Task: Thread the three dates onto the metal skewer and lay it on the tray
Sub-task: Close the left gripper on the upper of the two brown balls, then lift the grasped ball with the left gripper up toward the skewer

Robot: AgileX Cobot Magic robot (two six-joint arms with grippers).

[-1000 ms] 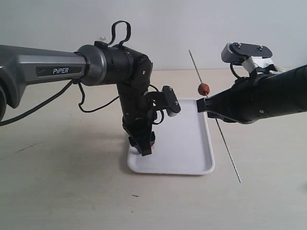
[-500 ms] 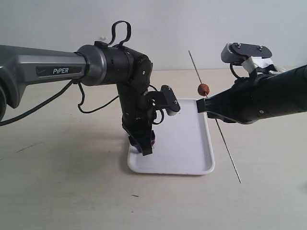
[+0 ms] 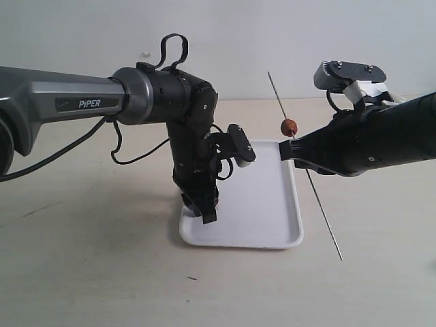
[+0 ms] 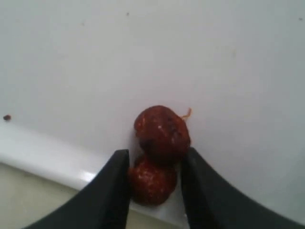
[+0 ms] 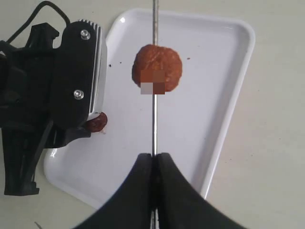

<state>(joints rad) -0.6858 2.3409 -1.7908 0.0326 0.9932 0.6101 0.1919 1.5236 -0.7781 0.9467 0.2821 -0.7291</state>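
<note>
While left jaws straddle two dates (image 4: 159,157), apart | right jaws clamp skewer (image 5: 154,119).

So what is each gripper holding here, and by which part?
Right gripper: shut on the metal skewer mid-shaft, below the threaded date. Left gripper: straddling a date, grip not confirmed.

Pale beige tabletop (image 3: 82,272) with faint scuffs, plain white wall (image 3: 82,34) behind, soft even light
</note>
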